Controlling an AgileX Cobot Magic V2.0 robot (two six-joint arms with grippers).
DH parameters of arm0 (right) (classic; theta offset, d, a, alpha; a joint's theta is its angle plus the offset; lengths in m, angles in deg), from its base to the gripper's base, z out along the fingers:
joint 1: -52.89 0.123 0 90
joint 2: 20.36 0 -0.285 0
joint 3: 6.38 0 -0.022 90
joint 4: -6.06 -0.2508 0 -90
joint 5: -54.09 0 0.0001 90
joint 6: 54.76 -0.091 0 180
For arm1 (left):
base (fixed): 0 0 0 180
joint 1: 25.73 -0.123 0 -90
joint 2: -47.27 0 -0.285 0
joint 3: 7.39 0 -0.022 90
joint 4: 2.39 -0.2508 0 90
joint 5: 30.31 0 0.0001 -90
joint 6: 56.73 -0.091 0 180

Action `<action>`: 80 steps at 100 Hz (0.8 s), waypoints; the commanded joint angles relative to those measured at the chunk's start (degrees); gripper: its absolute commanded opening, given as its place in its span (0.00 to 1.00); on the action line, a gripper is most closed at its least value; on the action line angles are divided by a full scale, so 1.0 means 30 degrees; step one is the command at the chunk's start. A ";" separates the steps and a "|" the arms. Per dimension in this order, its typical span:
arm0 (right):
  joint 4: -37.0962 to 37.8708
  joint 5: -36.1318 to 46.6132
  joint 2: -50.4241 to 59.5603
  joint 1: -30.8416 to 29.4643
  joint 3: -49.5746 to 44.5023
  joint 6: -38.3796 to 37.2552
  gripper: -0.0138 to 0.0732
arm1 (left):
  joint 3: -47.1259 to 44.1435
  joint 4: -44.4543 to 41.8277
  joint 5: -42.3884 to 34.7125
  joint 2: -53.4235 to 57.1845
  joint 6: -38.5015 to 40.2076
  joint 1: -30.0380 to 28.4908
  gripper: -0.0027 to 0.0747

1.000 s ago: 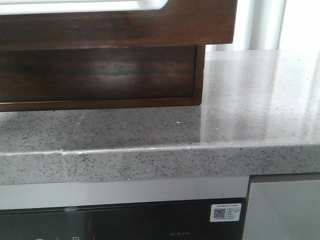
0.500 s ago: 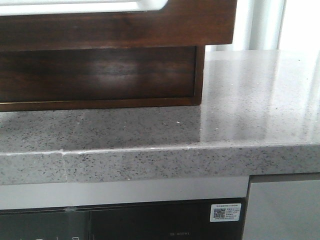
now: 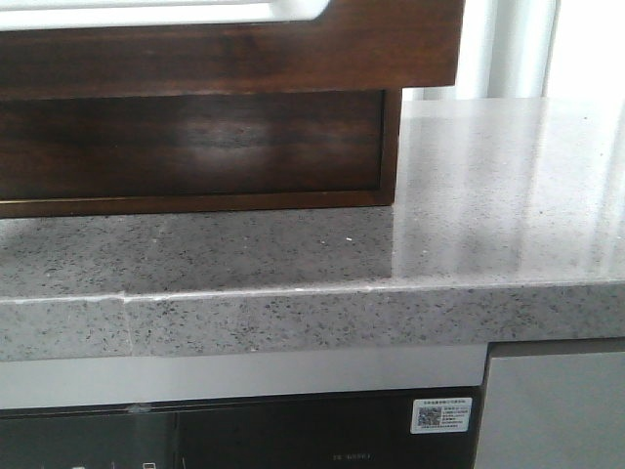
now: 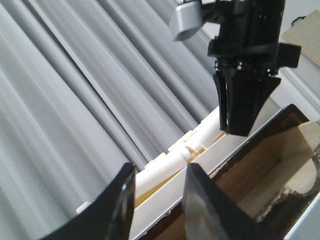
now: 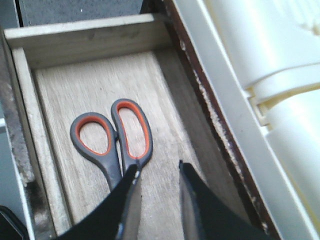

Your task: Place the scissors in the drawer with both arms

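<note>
The scissors [image 5: 112, 137], grey handles with orange-lined loops, lie flat on the pale wooden floor of the drawer [image 5: 90, 37]. My right gripper [image 5: 157, 172] hangs open and empty just above them, its left finger over the pivot. In the left wrist view my left gripper [image 4: 157, 175] is open and empty, raised beside the drawer [image 4: 260, 165], with the right gripper [image 4: 239, 127] pointing down into it. The front view shows only the drawer's dark brown front [image 3: 293, 49], pulled out. No gripper shows there.
The wooden case [image 3: 195, 147] stands on a grey speckled counter [image 3: 488, 195], with a dark appliance [image 3: 293, 430] beneath. A row of white rounded pieces [image 5: 280, 75] runs along the drawer's far side. Grey curtains [image 4: 75, 75] hang behind.
</note>
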 commanded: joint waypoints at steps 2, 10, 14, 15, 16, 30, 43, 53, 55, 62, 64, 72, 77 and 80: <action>-0.0092 0.0890 0.1658 -0.0024 0.0652 -0.0323 0.27 | 0.0626 0.0749 -0.0630 0.0061 0.1392 0.0095 0.17; -0.0092 0.0334 0.2314 -0.0024 0.0652 -0.0402 0.23 | 0.0626 0.0697 -0.0528 0.0508 0.1796 0.0095 0.07; -0.0092 0.0105 0.2620 -0.0024 0.0652 -0.0402 0.22 | 0.0626 0.0567 -0.0178 0.0734 0.1796 0.0095 0.02; -0.0092 0.0033 0.2685 -0.0024 0.0652 -0.0402 0.21 | 0.0626 0.0532 -0.0089 0.0773 0.1796 0.0095 0.01; -0.0092 0.0000 0.2742 -0.0024 0.0652 -0.0402 0.21 | 0.0626 0.0550 0.0103 0.0807 0.1796 0.0095 0.01; -0.0092 -0.0313 0.3847 -0.0024 0.0652 -0.0620 0.14 | 0.0626 0.0550 0.2299 0.1796 0.3369 0.0095 0.01; -0.0092 -0.0441 0.4967 -0.0024 0.0612 -0.0849 0.10 | 0.0626 0.0550 0.3626 0.2998 0.4580 0.0095 0.01; -0.0092 -0.0441 0.5747 -0.0024 0.0612 -0.0930 0.10 | 0.0626 0.0639 0.5397 0.3705 0.4891 0.0095 0.01; -0.0092 -0.0379 0.5877 -0.0024 0.0612 -0.0930 0.10 | 0.0626 0.0736 0.5789 0.3667 0.4891 0.0095 0.01; -0.0092 -0.0352 0.6370 -0.0024 0.0612 -0.0946 0.10 | 0.0626 0.1175 0.7124 0.3632 0.4891 0.0095 0.01; -0.0092 -0.0352 0.6517 -0.0024 0.0612 -0.0983 0.10 | 0.0626 0.1429 0.7431 0.3632 0.4891 0.0095 0.01; -0.0092 -0.0336 0.7041 -0.0024 0.0612 -0.1238 0.11 | 0.0626 0.2280 0.9254 0.3632 0.4891 0.0095 0.01; -0.0092 -0.0297 0.7449 -0.0024 0.0525 -0.1243 0.11 | 0.0586 0.2626 1.0176 0.3632 0.4891 0.0095 0.01; -0.0092 -0.0181 0.7684 -0.0024 0.0348 -0.1243 0.11 | 0.0546 0.2722 1.0547 0.3632 0.4891 0.0095 0.01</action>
